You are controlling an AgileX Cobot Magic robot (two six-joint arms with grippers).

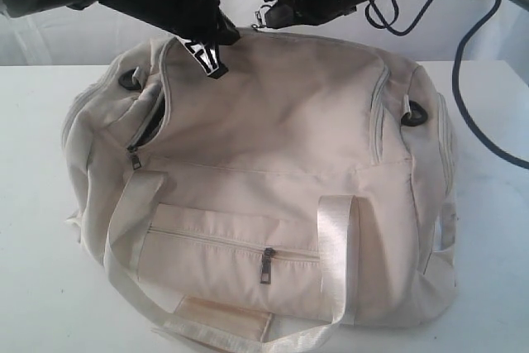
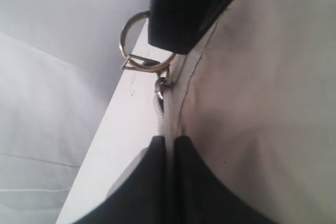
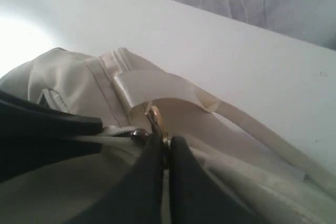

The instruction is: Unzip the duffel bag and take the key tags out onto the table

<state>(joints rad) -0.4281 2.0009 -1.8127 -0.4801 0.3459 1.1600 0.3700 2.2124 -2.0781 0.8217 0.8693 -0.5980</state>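
Note:
The cream duffel bag (image 1: 281, 138) lies on the white table (image 1: 41, 287), its main zipper running along the far top edge. My left gripper (image 1: 225, 37) is shut on the zipper seam (image 2: 169, 124) at the bag's top; its black fingers (image 2: 142, 182) pinch the pale tape. Just beyond it, my right gripper (image 1: 271, 16) is shut on the metal ring zipper pull (image 3: 156, 119), whose ring (image 2: 131, 35) sticks out beside that gripper's dark finger. The key tags are hidden.
A front pocket with its own zip pull (image 1: 266, 264) faces the camera. Pale webbing handles (image 1: 335, 254) drape over the bag's front, and one strap (image 3: 247, 124) trails behind it. A black cable (image 1: 471, 105) hangs at the right. A pale curtain backs the table.

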